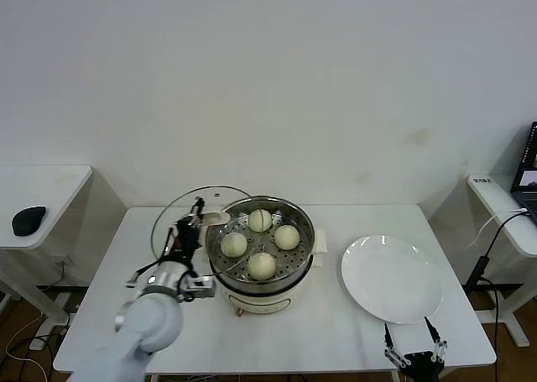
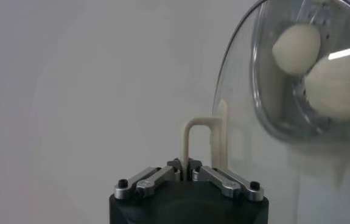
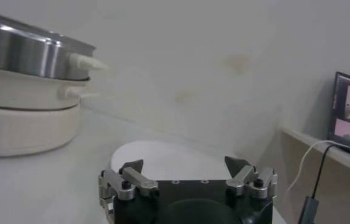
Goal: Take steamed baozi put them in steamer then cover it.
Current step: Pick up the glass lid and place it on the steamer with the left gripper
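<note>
White worktop [image 1: 101, 281]: we're clamping the left gripper [image 2: 185, 164] jaws on the cover [image 1: 180, 214] handle, tilted beside the steamer [image 1: 262, 269] holding four baozi [image 1: 234, 244]. Glass is heavy, fragile; handle's the right grip. Right gripper [image 1: 414, 348] idling open near the plate [image 1: 391, 278].

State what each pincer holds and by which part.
Left pincer grips the round clear glass lid by its cream-white bar handle; right pincer is open, holding nothing.

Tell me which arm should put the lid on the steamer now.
Left. Its gripper is already shut on the glass lid's handle, holding the lid tilted beside the steamer. The right gripper hangs open, by the plate.
</note>
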